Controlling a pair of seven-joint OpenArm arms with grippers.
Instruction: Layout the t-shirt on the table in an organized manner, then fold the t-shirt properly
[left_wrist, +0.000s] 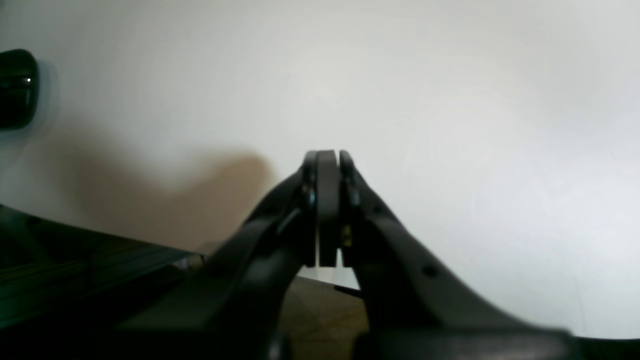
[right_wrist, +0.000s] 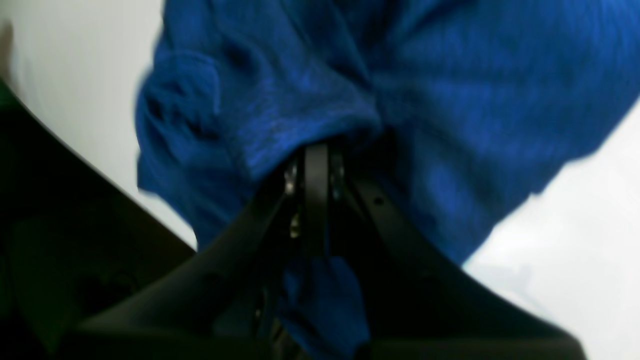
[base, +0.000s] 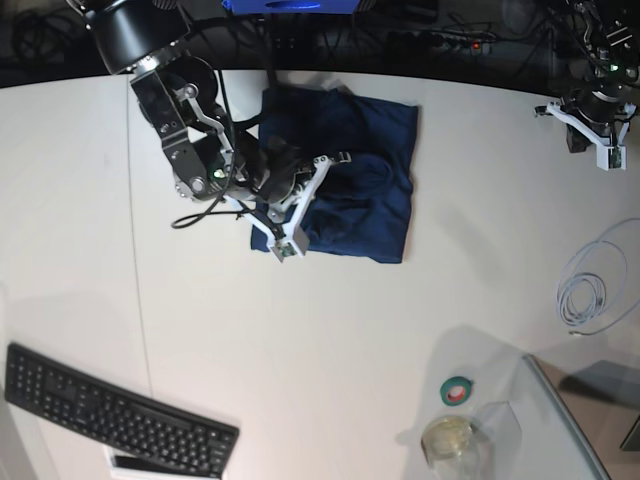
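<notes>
nearby, keyboard (base: 118, 412), tape roll (base: 458, 390), cable coil (base: 596, 283) flank t-shirt (base: 350, 180).

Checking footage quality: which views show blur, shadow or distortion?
Right wrist: dark navy-blue fabric t-shirt soft and smeared, right gripper dark. Left wrist: left gripper slightly soft, brownish shadow on smooth white table. Base: sharp, wide-angle curves the table edge.

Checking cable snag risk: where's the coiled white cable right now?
Base view, right edge of the table: the coiled white cable lies below the left gripper, far from the t-shirt.
</notes>
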